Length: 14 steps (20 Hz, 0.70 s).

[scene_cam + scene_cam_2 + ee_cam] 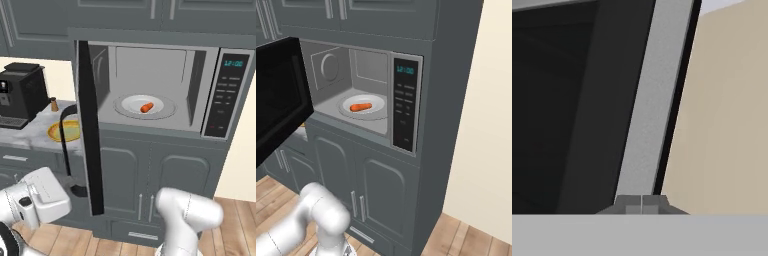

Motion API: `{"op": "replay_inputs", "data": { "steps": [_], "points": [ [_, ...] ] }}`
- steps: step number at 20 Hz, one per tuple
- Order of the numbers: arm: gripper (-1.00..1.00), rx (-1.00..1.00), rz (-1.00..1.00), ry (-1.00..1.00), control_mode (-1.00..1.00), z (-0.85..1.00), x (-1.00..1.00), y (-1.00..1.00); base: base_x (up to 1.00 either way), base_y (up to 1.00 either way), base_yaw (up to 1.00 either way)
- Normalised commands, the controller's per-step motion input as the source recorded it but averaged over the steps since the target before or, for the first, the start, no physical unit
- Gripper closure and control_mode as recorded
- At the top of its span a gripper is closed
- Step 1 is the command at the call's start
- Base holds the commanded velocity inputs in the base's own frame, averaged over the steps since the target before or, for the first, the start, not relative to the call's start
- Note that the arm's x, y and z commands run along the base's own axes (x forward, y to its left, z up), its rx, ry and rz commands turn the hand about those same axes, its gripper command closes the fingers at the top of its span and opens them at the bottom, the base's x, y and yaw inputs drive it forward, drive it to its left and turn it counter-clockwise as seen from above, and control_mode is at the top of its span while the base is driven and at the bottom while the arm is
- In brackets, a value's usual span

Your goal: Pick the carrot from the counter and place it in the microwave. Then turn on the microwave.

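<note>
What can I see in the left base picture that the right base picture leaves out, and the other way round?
The left one alone shows the coffee machine, the yellow plate on the marble counter and the door's handle. The right one alone shows the round vent in the oven's side wall. Both show the open microwave with the carrot on its white dish, and the keypad.

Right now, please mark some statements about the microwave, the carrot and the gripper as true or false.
1. The carrot lies on the white plate inside the microwave. True.
2. The microwave door is closed. False: it stands open.
3. The gripper holds the carrot. False: its fingertips are shut on nothing.
4. A yellow-rimmed plate sits on the counter. True.
5. The coffee machine is white. False: it is black.
</note>
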Motion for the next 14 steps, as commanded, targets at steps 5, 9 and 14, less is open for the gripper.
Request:
{"op": "replay_inputs", "data": {
  "steps": [5,9,14],
  "points": [
    [1.00,-0.02,0.16,0.00,-1.00,-0.15,0.19,-0.59,0.00,0.00,0.00],
    [1.00,-0.02,0.16,0.00,-1.00,-0.13,0.15,-0.61,0.00,0.00,0.00],
    [1.00,-0.02,0.16,0.00,-1.00,-0.13,0.09,-0.62,0.00,0.00,0.00]
  ]
}}
